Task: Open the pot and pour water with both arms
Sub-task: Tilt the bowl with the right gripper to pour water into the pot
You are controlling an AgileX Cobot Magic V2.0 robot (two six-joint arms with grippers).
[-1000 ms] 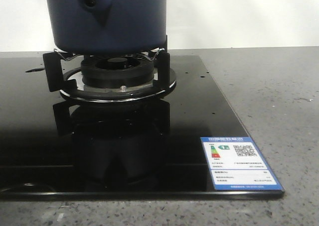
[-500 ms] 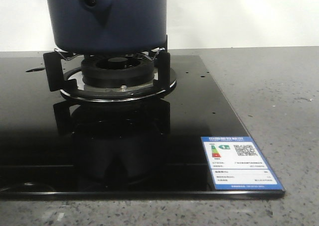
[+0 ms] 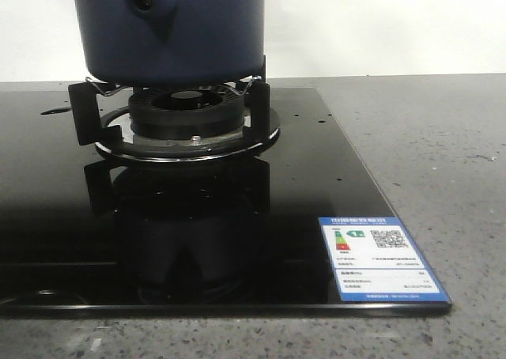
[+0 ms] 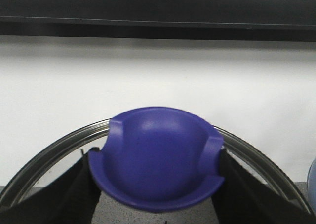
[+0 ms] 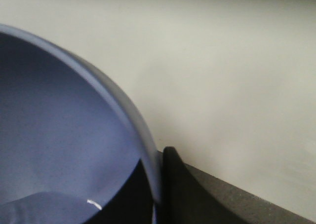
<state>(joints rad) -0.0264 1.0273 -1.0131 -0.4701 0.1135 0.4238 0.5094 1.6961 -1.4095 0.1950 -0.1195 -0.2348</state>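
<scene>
The left gripper is clamped on the purple knob of a glass lid, a dark finger pressed in on each side, and the lid hangs against a pale wall, so it looks lifted clear. Over on the other side, the right gripper has a dark finger tight against the rim of a blue vessel; it seems to pinch that rim, though the inner finger is mostly hidden.

Out front, the pot sits on the black pan supports above the burner, its stubby holed handle turned toward the camera. Neither arm shows in this view. The stove's glass top carries an energy label at its near right corner.

By my read, the opening is done and the pouring comes next: the lid must stay aside and level while the right arm tips its vessel over the pot's open mouth, slowly, to keep water off the burner.
</scene>
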